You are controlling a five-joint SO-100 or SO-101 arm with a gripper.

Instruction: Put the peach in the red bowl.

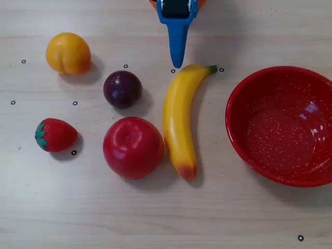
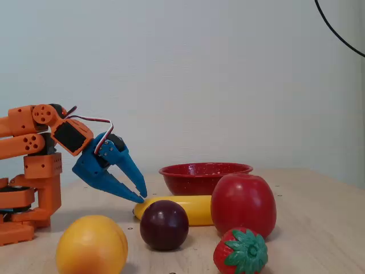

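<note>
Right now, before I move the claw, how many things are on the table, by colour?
Red: 3, apple, strawberry, red bowl
Yellow or yellow-orange: 2, peach, banana
Dark purple: 1, plum
Total: 6

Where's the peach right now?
In the overhead view the peach sits upper left, apart from the plum to its right and above the strawberry.
</note>
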